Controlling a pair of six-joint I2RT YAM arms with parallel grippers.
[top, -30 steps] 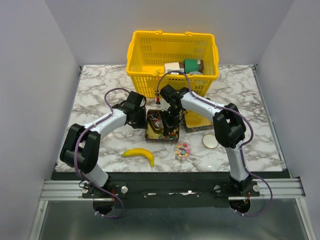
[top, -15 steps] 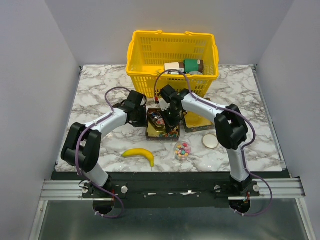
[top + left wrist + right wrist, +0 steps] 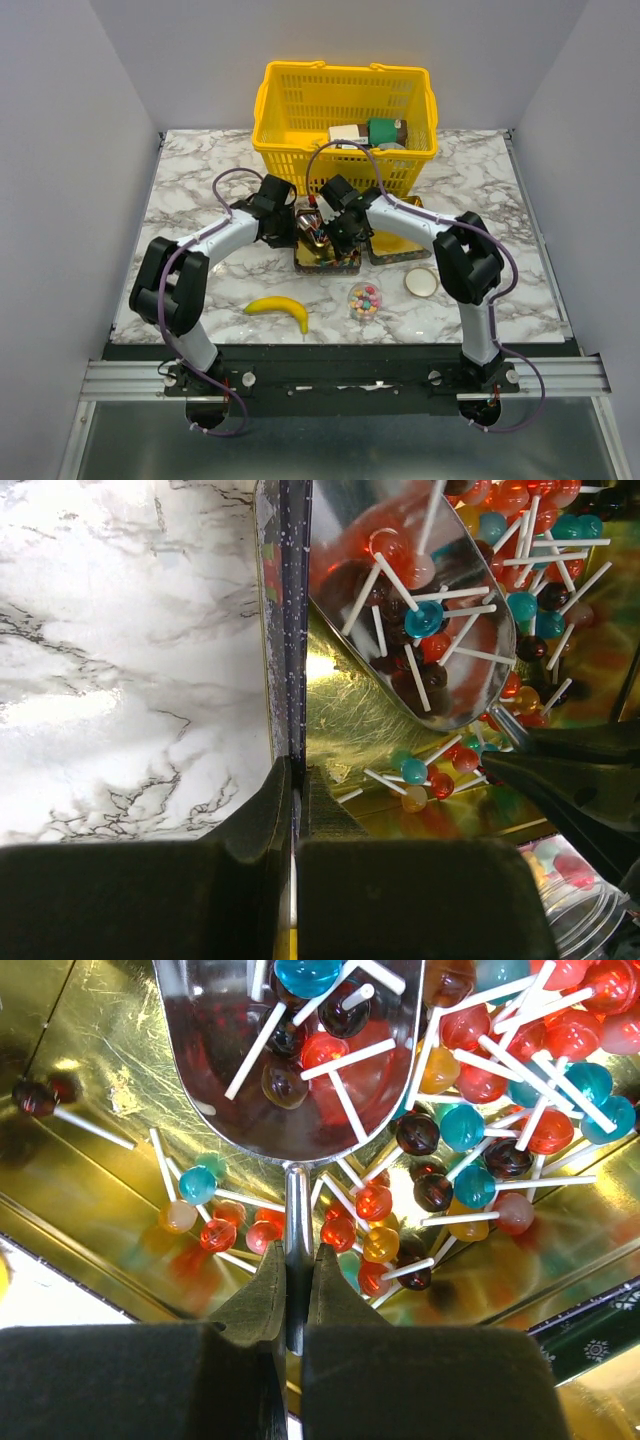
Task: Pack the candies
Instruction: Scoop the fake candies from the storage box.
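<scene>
Noted candies (image 3: pixel 462 1125) heaped in tin (image 3: pixel 345 720), several loaded in scoop (image 3: pixel 215 1060). Handle gripped tight by right pincer (image 3: pixel 296 1260), for lifting a load out. Wall pinched shut by left pincer (image 3: pixel 293 780), likely to steady tin.

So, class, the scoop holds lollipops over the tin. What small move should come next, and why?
Probably lift the scoop level, clear of the tin: the right gripper grips its handle, lollipops lie in it, and the left gripper pins the tin's wall.
</scene>
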